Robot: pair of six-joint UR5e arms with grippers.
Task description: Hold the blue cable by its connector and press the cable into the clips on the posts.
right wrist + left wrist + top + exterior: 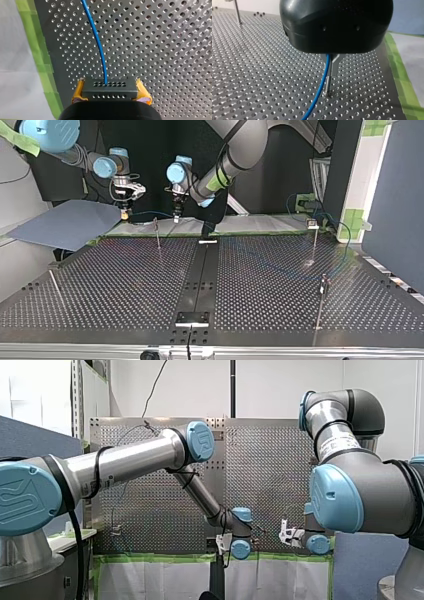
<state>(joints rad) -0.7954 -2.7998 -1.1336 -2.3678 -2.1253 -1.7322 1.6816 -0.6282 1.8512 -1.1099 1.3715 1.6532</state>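
My right tool (110, 94) is clenched on the black connector (110, 86), with one yellow pad on each side. The blue cable (99, 48) comes out of the connector and runs away over the worktop (162, 50). My left tool (331, 65) looks pinched shut on the same cable a bit further along, low over the holes. Both tools are by the worktop's edge with the green tape (37, 52).

I think the step now is to bring the cable to the nearest post (157, 232). To do it well, I should grip the connector firmly so it cannot twist. I should make the cable between my two tools straight, but not pull hard. Then I should line it up over the clip and push down gently. My tools should move together, so the cable does not bend sharply at the connector.

The right wrist view shows my grip on the connector, and no other view does. The left wrist view shows the cable at my metal fingers. The top view shows that the nearest post stands between my two tools, and that another post (315, 240) is well apart from them. I cannot make out the clip on the nearest post in any view. In the front view I cannot see the cable at all.
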